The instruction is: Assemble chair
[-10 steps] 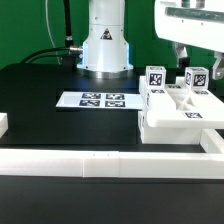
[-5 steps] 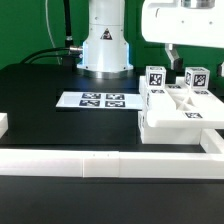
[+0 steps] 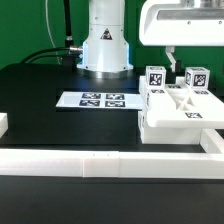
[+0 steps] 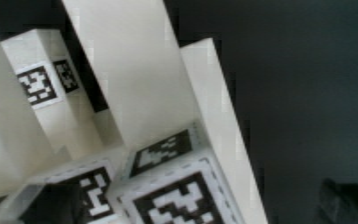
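Observation:
The chair's glossy white parts lie fitted together on the black table at the exterior view's right. The X-braced seat (image 3: 182, 112) lies flat, and two tagged blocks (image 3: 155, 78) (image 3: 197, 77) stand upright just behind it. My gripper (image 3: 184, 56) hangs above these parts. One finger (image 3: 170, 56) points down between the two blocks, touching nothing. The jaws stand open and hold nothing. The wrist view looks down on long white chair pieces (image 4: 137, 70) and several tags (image 4: 190, 200); my fingers do not show clearly there.
The marker board (image 3: 100, 100) lies flat in front of the robot's base (image 3: 105, 45). A long low white border wall (image 3: 100, 162) runs along the front, with a short piece (image 3: 4, 124) at the exterior view's left. Cables trail behind the base.
My gripper has turned in place above the chair parts, still open. The parts have not moved.

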You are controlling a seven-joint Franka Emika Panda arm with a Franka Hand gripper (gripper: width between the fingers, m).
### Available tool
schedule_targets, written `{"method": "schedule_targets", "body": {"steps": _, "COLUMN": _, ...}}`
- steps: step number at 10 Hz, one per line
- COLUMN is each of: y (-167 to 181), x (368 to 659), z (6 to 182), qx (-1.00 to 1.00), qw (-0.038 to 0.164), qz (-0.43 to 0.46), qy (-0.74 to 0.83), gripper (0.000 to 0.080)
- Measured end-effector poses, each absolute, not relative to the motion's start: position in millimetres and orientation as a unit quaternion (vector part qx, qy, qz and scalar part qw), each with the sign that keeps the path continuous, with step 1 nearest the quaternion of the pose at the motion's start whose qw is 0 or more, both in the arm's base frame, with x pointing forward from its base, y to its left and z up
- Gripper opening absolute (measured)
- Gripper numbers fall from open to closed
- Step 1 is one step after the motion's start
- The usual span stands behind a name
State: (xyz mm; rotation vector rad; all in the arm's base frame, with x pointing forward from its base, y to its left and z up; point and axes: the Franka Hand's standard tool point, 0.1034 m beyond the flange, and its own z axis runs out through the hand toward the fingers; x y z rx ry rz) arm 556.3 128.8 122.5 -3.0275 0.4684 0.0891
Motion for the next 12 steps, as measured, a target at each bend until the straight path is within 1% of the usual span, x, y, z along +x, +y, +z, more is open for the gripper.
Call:
{"method": "schedule_targets", "body": {"steps": 2, "y": 128.3, "x": 555.9, "z": 121.9, "qx": -0.994, "qw": 0.039, "qz": 0.027, "qy": 0.096, "gripper": 0.0649}}
{"method": "schedule_targets", "body": {"steps": 3, "y": 127.5, "x": 556.0, "z": 121.7, "qx": -0.998, "qw": 0.033, "qz": 0.023, "qy": 0.038, "gripper": 0.0649}}
{"method": "schedule_targets", "body": {"steps": 4, "y": 128.0, "x": 555.8, "z": 121.6, "qx": -0.998, "qw": 0.033, "qz": 0.023, "qy": 0.038, "gripper": 0.0649}}
{"method": "schedule_targets", "body": {"steps": 5, "y": 127.7, "x": 555.9, "z": 121.6, "qx": -0.998, "qw": 0.033, "qz": 0.023, "qy": 0.039, "gripper": 0.0558}}
{"method": "schedule_targets", "body": {"steps": 6, "y": 127.6, "x": 555.9, "z": 121.6, "qx": -0.998, "qw": 0.033, "qz": 0.023, "qy": 0.039, "gripper": 0.0421}}
{"method": "schedule_targets", "body": {"steps": 7, "y": 127.3, "x": 556.0, "z": 121.6, "qx": -0.998, "qw": 0.033, "qz": 0.023, "qy": 0.039, "gripper": 0.0421}}
{"method": "schedule_targets", "body": {"steps": 8, "y": 127.1, "x": 556.2, "z": 121.8, "qx": -0.998, "qw": 0.034, "qz": 0.023, "qy": 0.044, "gripper": 0.028}}
{"method": "schedule_targets", "body": {"steps": 11, "y": 126.8, "x": 556.3, "z": 121.8, "qx": -0.997, "qw": 0.033, "qz": 0.023, "qy": 0.06, "gripper": 0.0281}}
{"method": "schedule_targets", "body": {"steps": 12, "y": 127.0, "x": 556.3, "z": 121.8, "qx": -0.995, "qw": 0.033, "qz": 0.025, "qy": 0.096, "gripper": 0.0281}}
